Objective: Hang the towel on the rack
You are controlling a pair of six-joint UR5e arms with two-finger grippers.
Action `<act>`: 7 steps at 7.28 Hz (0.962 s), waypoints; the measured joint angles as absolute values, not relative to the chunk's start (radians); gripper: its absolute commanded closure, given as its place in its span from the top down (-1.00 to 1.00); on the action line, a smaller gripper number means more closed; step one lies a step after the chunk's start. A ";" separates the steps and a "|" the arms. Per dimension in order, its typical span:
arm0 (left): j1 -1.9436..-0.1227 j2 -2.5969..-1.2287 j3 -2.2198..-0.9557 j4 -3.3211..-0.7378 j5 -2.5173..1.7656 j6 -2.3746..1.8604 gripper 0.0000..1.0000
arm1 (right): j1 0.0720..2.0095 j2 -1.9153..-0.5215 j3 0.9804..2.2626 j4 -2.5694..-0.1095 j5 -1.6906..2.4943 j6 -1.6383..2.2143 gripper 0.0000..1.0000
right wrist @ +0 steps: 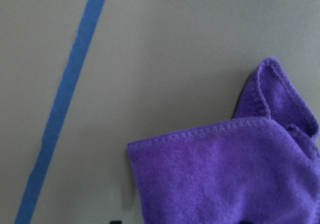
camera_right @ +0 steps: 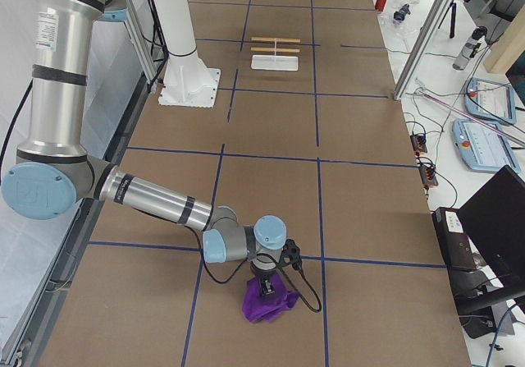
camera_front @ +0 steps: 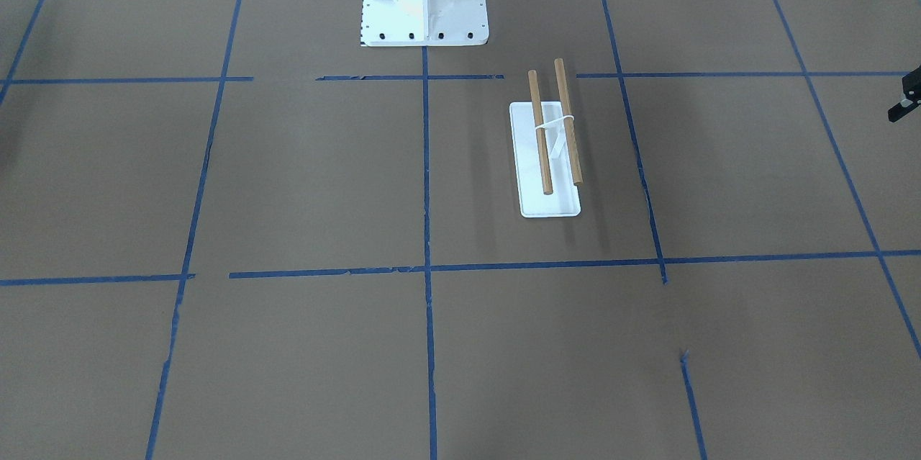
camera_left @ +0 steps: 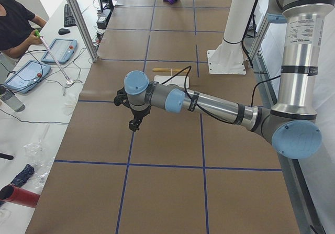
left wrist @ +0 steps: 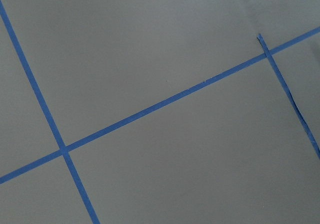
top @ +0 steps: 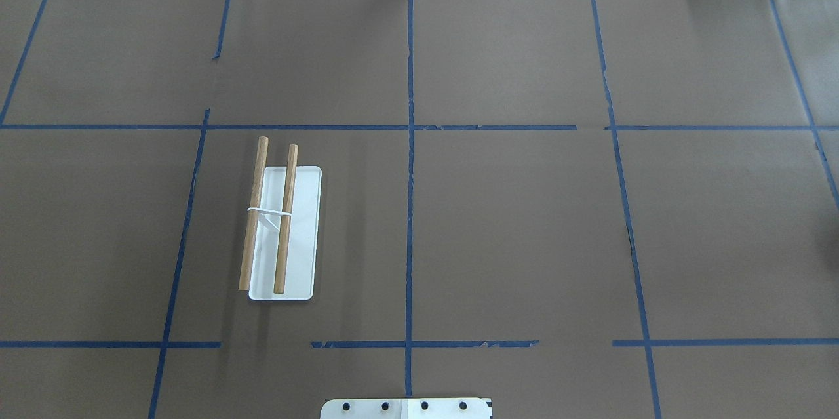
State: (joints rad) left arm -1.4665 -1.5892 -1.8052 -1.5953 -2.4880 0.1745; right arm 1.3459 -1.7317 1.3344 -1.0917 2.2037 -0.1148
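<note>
While the towel (right wrist: 225,174) is touched by the right tool (camera_right: 265,290), that tool is open; opening cannot be told for the left tool.

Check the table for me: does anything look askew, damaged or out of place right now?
Nothing broken. The rack stands upright, square to the tape grid, dowels bare. The purple towel lies crumpled on the table at the robot's right end, under the right gripper. The blue tape has gaps and frayed spots.
</note>
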 measured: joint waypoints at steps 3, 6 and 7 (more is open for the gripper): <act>-1.466 -1.589 -1.806 -1.595 -2.507 0.173 1.00 | 1.348 -1.737 1.356 -1.080 2.207 -0.122 -1.00; -1.466 -1.589 -1.809 -1.595 -2.509 0.174 1.00 | 1.383 -1.771 1.501 -1.091 2.214 -0.114 -1.00; -1.466 -1.589 -1.813 -1.595 -2.509 0.173 1.00 | 1.404 -1.801 1.613 -1.129 2.217 -0.103 -1.00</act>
